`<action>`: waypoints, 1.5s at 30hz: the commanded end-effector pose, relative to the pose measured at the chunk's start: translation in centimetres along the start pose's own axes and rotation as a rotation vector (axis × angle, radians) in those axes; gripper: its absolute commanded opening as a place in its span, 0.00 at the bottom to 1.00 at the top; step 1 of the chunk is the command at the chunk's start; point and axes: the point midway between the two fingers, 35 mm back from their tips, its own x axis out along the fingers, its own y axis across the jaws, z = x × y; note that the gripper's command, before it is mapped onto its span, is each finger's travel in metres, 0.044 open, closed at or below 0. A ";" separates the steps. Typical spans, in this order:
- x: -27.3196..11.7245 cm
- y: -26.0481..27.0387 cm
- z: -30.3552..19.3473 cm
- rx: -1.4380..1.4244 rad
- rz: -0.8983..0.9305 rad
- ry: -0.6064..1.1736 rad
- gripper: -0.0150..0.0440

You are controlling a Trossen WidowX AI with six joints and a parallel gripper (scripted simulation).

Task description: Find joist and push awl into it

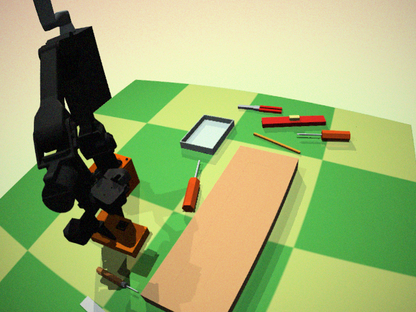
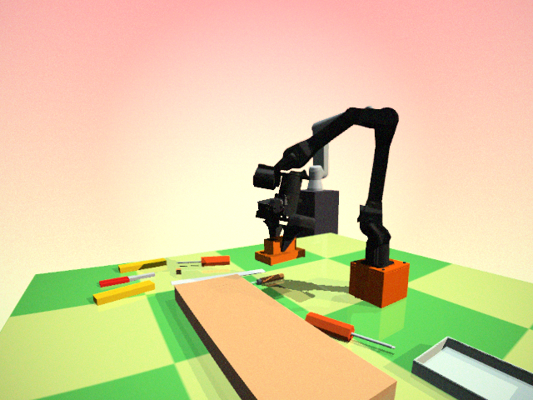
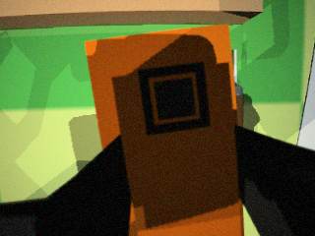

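My gripper [image 1: 113,227] [image 2: 280,243] [image 3: 171,135] is shut on the orange stud finder [image 1: 142,234] [image 2: 275,257] [image 3: 102,98]. The stud finder is held just above the table, beside the near left end of the panel in the top view, with a dark square on its top. The tan floor panel [image 1: 234,214] [image 2: 275,340] [image 3: 123,6] shows no hole. The awl [image 1: 112,277] [image 2: 271,279] [image 3: 239,90], with brown handle and metal shaft, lies by the panel's end, partly covered by the stud finder in the wrist view. The grey-walled tray [image 1: 198,147] [image 2: 430,377] is empty.
An orange screwdriver [image 1: 191,194] [image 2: 329,326] lies between tray and panel. Past the panel's far end are red pliers [image 1: 270,108], a red bar [image 1: 279,122], a thin rod [image 1: 277,143] and another screwdriver [image 1: 335,135]. A white strip [image 1: 90,305] [image 2: 217,277] lies near the awl.
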 end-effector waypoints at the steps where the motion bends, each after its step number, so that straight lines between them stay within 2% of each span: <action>1: -0.8 -0.2 0.5 0.003 -0.010 -0.004 0.25; 19: -0.4 -3.2 8.0 0.049 -0.024 -0.006 0.25; 37: 1.6 -4.1 16.7 0.100 -0.039 -0.020 0.25; 45: 2.0 -4.1 17.0 0.102 -0.039 -0.021 0.25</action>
